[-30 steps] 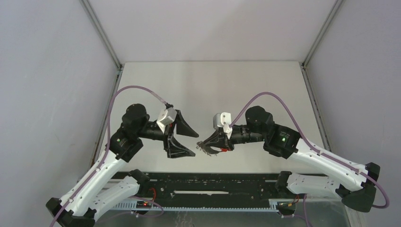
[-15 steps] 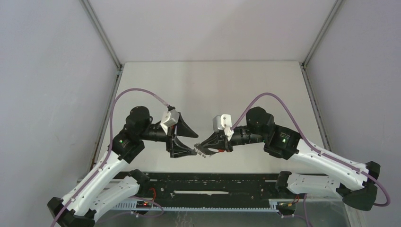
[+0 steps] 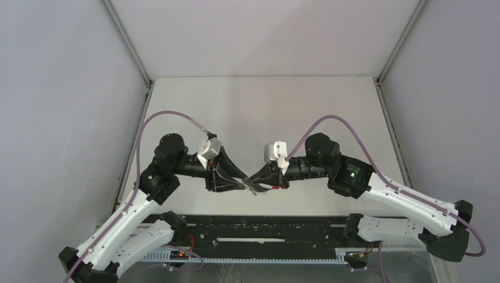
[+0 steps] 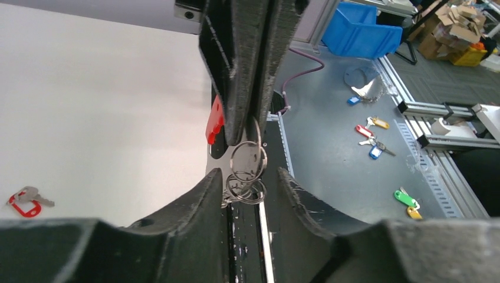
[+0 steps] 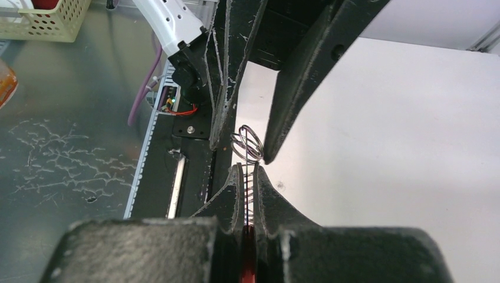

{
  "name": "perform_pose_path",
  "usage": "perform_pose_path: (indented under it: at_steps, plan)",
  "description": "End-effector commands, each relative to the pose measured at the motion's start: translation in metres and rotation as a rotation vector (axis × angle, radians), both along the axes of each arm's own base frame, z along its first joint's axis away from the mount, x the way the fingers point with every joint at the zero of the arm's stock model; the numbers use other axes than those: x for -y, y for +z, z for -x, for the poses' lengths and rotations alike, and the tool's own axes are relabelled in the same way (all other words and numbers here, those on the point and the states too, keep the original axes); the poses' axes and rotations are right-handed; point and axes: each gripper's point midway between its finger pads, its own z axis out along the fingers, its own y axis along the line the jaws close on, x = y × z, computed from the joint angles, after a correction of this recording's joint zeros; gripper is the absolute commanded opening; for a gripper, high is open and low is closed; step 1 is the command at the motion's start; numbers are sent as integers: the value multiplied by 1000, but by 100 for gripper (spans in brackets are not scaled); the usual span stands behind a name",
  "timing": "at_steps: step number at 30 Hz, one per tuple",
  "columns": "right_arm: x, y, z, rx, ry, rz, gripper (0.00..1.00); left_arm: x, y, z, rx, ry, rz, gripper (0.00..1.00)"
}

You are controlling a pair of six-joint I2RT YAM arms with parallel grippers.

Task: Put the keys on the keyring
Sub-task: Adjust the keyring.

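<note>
No text, label, number or sign is legible in any view.

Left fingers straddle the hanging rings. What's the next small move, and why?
Probably close the left gripper gently on the thin silvery metal rings: they hang between its parted fingers, while the shut right gripper holds them up by the metal itself.

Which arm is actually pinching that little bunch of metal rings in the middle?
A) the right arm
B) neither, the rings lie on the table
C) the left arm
A: the right end effector is shut on the keyring, while the fingers of the left end effector stand apart on either side of it.
</note>
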Motion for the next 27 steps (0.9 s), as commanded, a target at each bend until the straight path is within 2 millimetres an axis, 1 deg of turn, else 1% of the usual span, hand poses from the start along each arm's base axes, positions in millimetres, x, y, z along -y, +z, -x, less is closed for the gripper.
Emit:
perform_pose_path:
  at_steps: [1,3,4,11,20,27]
  plan:
    - [-4,33,-2,49,-11,-83,0,0,4,14,3,-71,23,39]
    - [-4,32,-3,48,-14,-79,0,0,4,15,1,-73,23,34]
    - [-4,31,-3,47,-17,-74,0,0,5,15,4,-72,25,33]
    - [-4,25,-5,40,-22,-54,0,-2,20,18,37,-78,47,34]
    - [-4,22,-4,36,-21,-43,0,-3,30,20,43,-76,63,34]
    - [-4,18,-4,34,-17,-31,0,-5,46,23,47,-75,91,35]
